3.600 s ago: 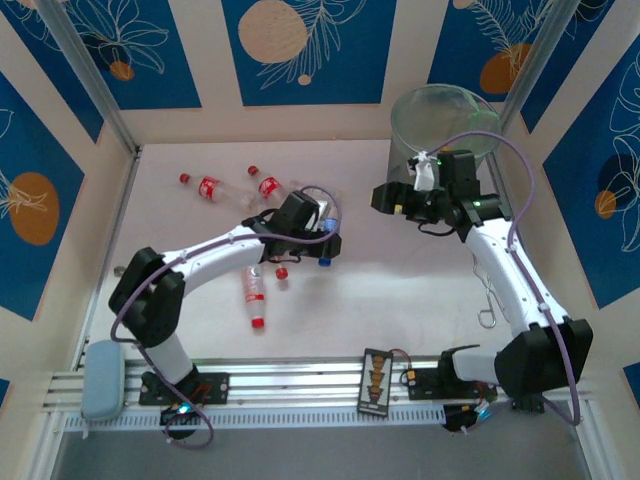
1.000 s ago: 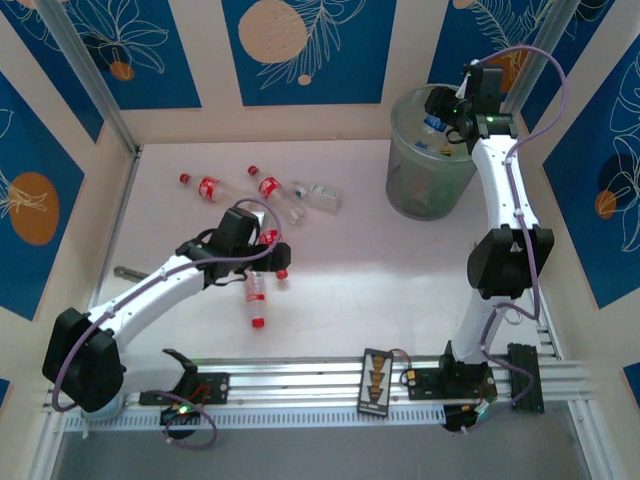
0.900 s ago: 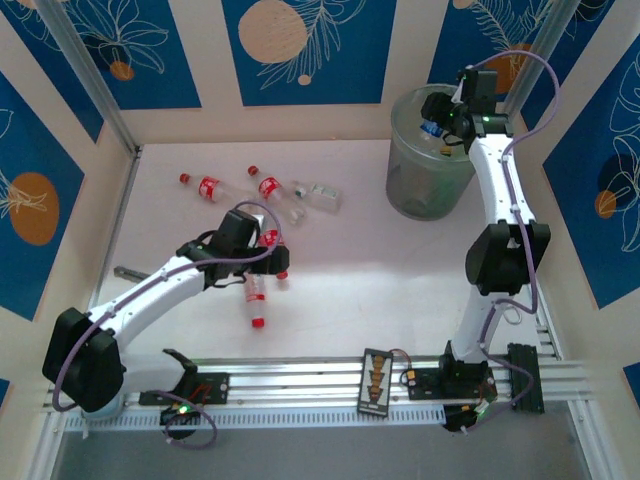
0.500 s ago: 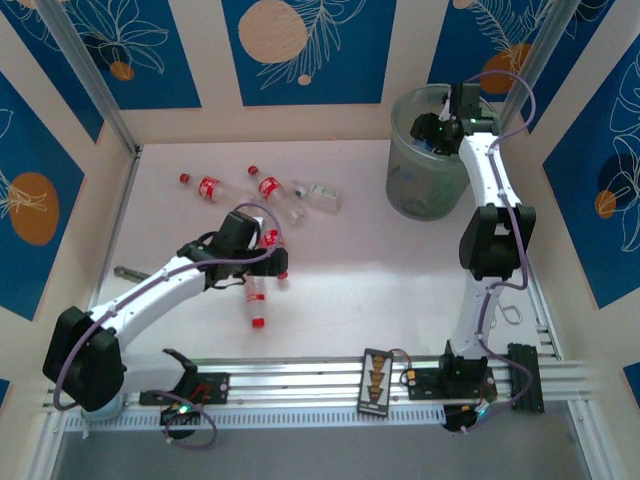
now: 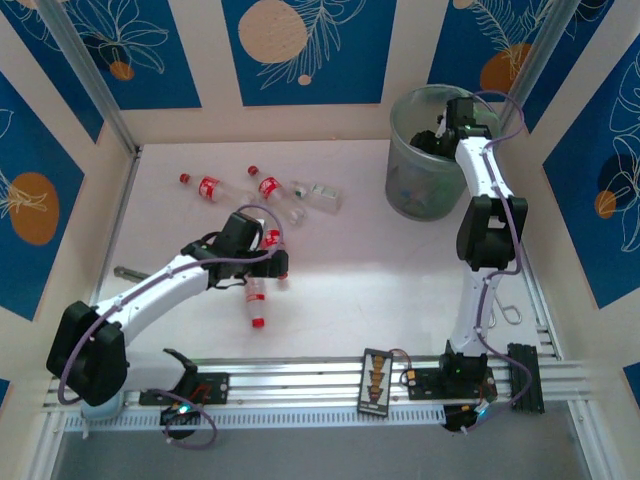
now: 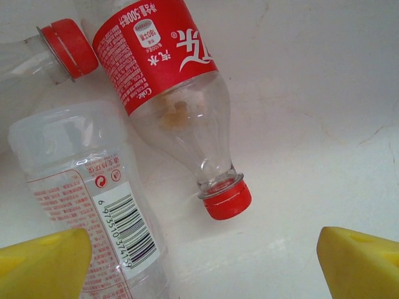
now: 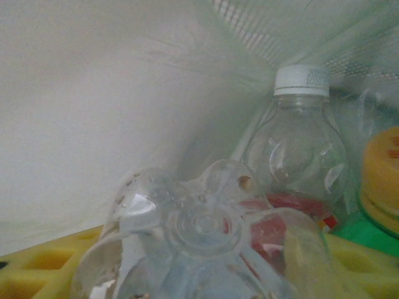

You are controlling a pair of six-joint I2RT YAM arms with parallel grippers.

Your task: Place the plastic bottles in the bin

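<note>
From the top camera, the bin [image 5: 402,182] stands at the tabletop's far right corner with the right gripper [image 5: 441,135] sunk in its mouth. The left gripper [image 5: 272,262] hangs over loose bottles [image 5: 256,295] left of the tabletop's middle. The left wrist camera shows its yellow fingers [image 6: 43,268] spread wide and empty above a red-labelled bottle [image 6: 168,81]. The right wrist camera, inside the bin, shows a clear bottle [image 7: 199,243] between the pads [image 7: 365,271], though whether they clamp it cannot be told, and behind it a white-capped bottle [image 7: 299,149].

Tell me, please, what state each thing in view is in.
The bin: upright, bottles inside.
Left claw: open, low over the table.
Right claw: inside the bin, around a clear bottle, grip unclear.
Red-label bottle: lying flat, capped.
White-capped bottle: inside the bin, capped.
</note>
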